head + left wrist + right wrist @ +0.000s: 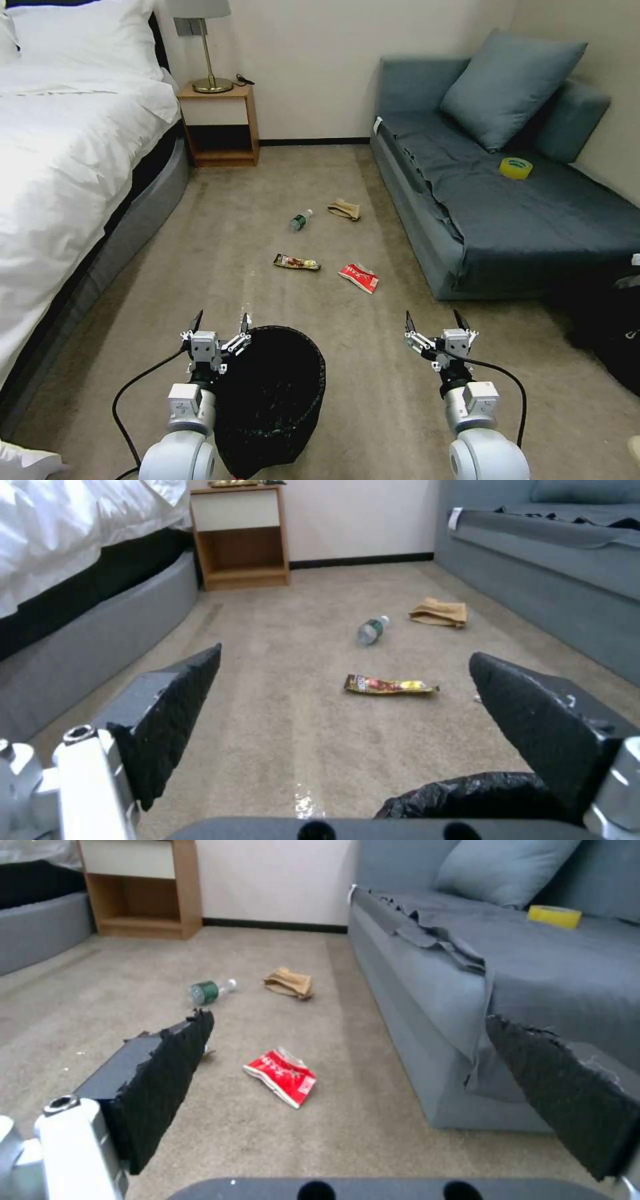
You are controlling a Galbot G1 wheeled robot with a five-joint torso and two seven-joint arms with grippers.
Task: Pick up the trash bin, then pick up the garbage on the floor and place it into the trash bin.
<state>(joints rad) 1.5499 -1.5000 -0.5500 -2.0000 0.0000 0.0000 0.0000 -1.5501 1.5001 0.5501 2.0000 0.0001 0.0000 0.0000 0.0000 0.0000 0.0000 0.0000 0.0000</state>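
The trash bin (pixel 273 393), a round black mesh basket with a dark liner, stands on the carpet just in front of me. My left gripper (pixel 221 321) is open at the bin's far left rim, and the liner (pixel 467 795) shows under one finger (pixel 533 715). My right gripper (pixel 433 319) hangs open over bare carpet to the bin's right. Farther ahead the garbage lies scattered: a gold-brown wrapper (pixel 297 263), a red-white packet (pixel 359 277), a small clear bottle (pixel 301 220) and crumpled tan paper (pixel 345 209). In the right wrist view the packet (pixel 281 1076) lies nearest.
A white bed (pixel 60 153) runs along the left, with a wooden nightstand (pixel 220 123) and lamp at the back wall. A blue-grey sofa (pixel 507 220) fills the right side, with a yellow tape roll (pixel 516 167) on it. A dark bag (pixel 613 327) sits at the far right.
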